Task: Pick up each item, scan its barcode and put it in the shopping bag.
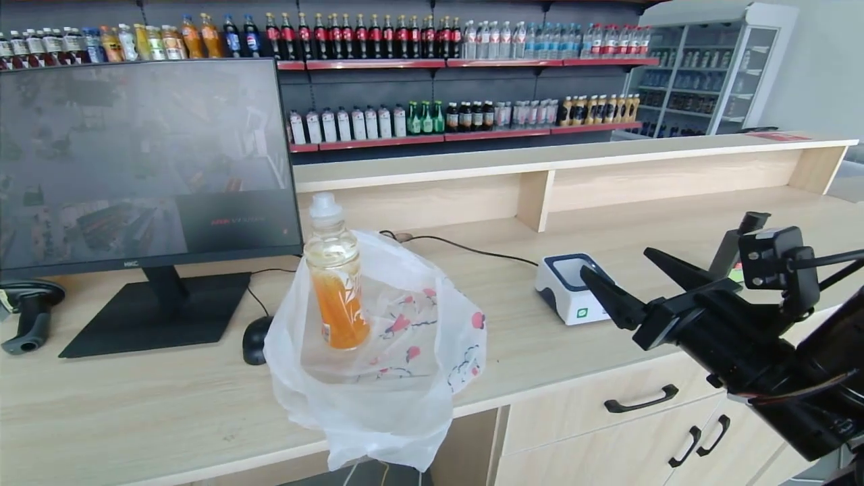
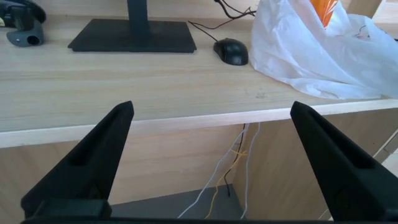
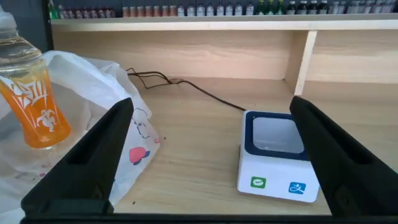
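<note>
Standing upright inside the white shopping bag (image 1: 412,337) is the bottle (image 1: 334,283) of orange drink, white cap on. The bag sits on the wooden counter (image 1: 135,405), its lower part hanging over the front edge. Right of the bag, apart from it, is the white barcode scanner (image 1: 570,287), with a black cable (image 1: 466,248) running off behind the bag.

The right gripper (image 1: 617,263) hangs just right of the scanner, fingers spread and holding nothing. Its wrist view looks between the fingers at the scanner's glass top and two small stickers, one green and one blue, on its front face.

The left gripper (image 2: 211,111) is held before the counter's front edge, fingers wide apart and empty. That view takes in wires (image 2: 230,174) dangling under the counter, plus the mouse (image 2: 231,51), the monitor (image 1: 142,162) stand and a handheld scanner (image 2: 22,25).
</note>
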You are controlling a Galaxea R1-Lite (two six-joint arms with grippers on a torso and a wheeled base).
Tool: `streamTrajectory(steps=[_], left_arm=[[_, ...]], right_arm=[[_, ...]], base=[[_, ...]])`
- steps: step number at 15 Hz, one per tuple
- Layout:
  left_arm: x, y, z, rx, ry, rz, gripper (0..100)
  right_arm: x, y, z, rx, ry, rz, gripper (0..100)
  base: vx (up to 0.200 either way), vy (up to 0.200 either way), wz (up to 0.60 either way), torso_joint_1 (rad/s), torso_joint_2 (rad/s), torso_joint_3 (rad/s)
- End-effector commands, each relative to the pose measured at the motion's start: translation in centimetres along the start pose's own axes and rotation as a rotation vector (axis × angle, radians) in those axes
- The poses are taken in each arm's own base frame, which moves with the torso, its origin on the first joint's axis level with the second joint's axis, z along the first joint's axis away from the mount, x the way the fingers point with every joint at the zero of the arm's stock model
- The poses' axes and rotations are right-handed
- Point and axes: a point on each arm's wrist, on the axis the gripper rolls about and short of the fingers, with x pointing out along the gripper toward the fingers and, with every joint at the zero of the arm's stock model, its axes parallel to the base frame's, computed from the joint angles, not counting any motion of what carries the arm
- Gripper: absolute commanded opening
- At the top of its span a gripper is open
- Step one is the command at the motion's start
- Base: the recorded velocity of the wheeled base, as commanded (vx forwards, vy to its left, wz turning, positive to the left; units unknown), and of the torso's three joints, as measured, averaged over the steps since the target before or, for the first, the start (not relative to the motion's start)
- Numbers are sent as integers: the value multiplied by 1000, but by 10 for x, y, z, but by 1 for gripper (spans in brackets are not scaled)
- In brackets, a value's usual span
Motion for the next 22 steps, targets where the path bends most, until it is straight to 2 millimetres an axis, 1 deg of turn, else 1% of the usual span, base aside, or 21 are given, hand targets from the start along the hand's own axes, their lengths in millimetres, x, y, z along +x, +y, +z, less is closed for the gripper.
streamTrajectory(steps=[1,6,8,12,19,22], left_arm=[[0,0,0,-2,0,-1,100],[0,0,0,-3,-1,-1,100],[0,0,0,-5,-1,1,100],[0,0,0,-5,-1,-1,100],[0,0,0,-5,0,-1,100],[0,0,0,-6,0,-1,100]], right_arm=[[-2,0,3,-1,-12,0,100],[-3,-1,2,-4,-7,-4,100],[-1,-13,4,-17,-16,-55,100],[-9,-13,2,-17,0,-56,100],[-21,-9,10,-16,-24,-42,100],[-21,-9,10,-14,-24,-42,100]], base=[[0,0,0,0,0,0],[-200,0,0,5,1,3],[0,0,0,0,0,0],[0,0,0,0,0,0],[0,-200,0,8,0,1],[0,-200,0,4,-7,1]])
